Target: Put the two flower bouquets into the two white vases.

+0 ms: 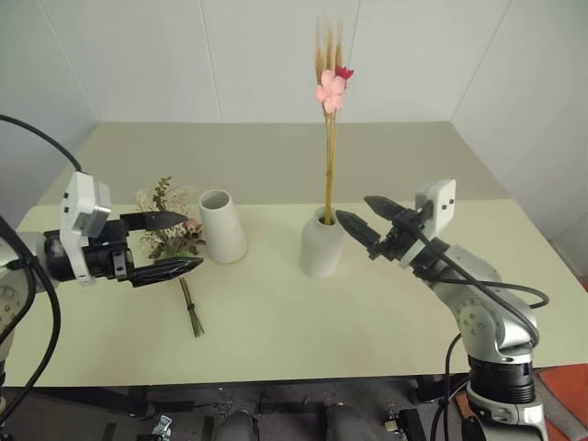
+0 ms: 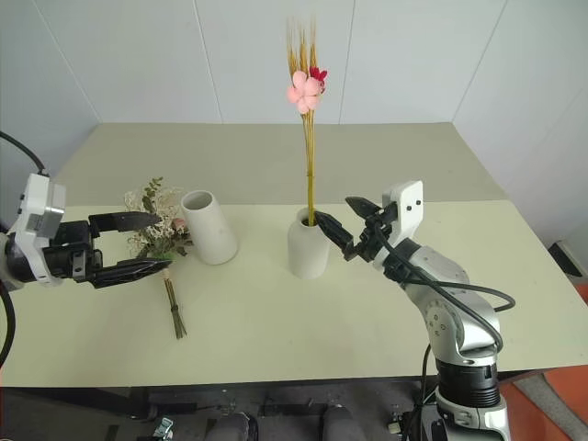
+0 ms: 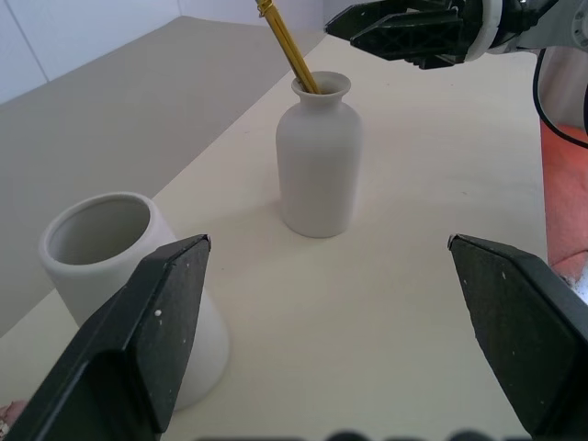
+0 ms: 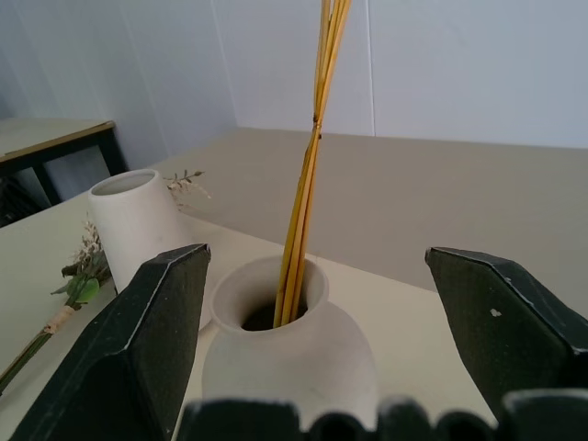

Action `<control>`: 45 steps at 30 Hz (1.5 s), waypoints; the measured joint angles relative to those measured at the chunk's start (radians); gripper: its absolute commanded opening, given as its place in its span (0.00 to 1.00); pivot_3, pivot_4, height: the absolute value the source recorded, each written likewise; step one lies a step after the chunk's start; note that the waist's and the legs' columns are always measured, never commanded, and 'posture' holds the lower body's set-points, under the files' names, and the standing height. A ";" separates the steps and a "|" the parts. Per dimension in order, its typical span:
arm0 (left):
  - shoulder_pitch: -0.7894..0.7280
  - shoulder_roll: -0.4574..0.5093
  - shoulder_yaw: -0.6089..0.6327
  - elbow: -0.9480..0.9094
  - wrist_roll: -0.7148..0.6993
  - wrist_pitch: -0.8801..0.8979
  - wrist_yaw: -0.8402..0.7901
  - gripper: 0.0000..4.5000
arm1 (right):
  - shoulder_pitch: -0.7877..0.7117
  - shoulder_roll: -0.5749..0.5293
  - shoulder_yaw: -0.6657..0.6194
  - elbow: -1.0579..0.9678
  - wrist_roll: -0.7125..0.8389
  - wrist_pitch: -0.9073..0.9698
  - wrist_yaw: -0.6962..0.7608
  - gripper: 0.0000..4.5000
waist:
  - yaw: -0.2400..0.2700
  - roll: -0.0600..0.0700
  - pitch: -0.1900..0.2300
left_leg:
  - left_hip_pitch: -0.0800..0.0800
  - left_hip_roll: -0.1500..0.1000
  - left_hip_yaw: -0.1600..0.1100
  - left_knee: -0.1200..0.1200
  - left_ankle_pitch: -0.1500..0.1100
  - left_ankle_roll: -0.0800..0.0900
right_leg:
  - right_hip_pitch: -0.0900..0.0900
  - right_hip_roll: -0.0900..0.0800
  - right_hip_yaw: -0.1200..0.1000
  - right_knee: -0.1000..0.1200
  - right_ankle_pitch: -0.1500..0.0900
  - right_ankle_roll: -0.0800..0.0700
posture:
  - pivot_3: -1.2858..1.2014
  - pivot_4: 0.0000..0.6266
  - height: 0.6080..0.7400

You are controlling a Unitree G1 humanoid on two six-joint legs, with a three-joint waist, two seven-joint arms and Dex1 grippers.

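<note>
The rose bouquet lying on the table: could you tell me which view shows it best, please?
The right eye view: the rose bouquet lies partly covered by the left pincer's tips beside the cone vase, stems toward the robot. In the left eye view the open left pincer covers part of it. The right wrist view catches some sprigs and the stem.

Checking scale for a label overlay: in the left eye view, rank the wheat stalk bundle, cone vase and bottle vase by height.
1. Wheat stalk bundle, tallest by far.
2-3. Cone vase and bottle vase: look nearly alike, so no ranking.
</note>
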 measured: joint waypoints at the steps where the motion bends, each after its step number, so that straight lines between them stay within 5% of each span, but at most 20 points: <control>1: 0.007 -0.002 0.004 -0.007 0.000 0.003 0.007 1.00 | 0.000 -0.003 -0.001 0.000 0.001 -0.001 0.003 0.99 | 0.001 0.000 0.000 | 0.000 0.000 0.000 0.000 0.000 0.000 | 0.000 0.000 0.000 0.000 0.000 0.000 | 0.52 0.24 1.00; 8: 0.097 -0.027 0.069 -0.085 -0.041 0.046 0.072 1.00 | -0.075 0.013 0.001 0.050 0.046 0.030 -0.006 0.99 | 0.000 0.000 0.000 | 0.000 0.000 0.000 0.000 0.000 0.000 | 0.000 0.000 0.000 0.000 0.000 0.000 | 0.52 0.24 1.00; 15: 0.290 -0.028 0.168 -0.151 -0.026 0.138 0.169 1.00 | -0.076 -0.098 -0.013 0.054 0.130 0.092 0.096 0.99 | 0.005 0.000 0.000 | 0.001 0.000 0.000 0.000 0.000 0.000 | 0.001 -0.001 0.000 -0.001 0.000 0.000 | 0.52 0.24 1.00; 30: 0.357 -0.078 0.235 -0.262 -0.111 0.176 0.256 1.00 | -0.469 0.008 0.065 0.636 0.067 0.060 0.293 0.99 | -0.004 0.000 0.000 | 0.000 0.001 0.001 -0.002 0.001 0.001 | -0.001 0.000 0.000 0.000 0.000 -0.002 | 0.52 0.24 1.00; 45: 0.330 -0.075 0.259 -0.243 -0.150 0.132 0.211 1.00 | -0.375 -0.101 0.002 0.434 0.202 0.174 0.437 0.99 | -0.001 0.001 0.000 | 0.002 0.001 0.001 -0.001 0.001 0.001 | 0.001 0.001 0.000 0.000 0.001 -0.002 | 0.52 0.24 1.00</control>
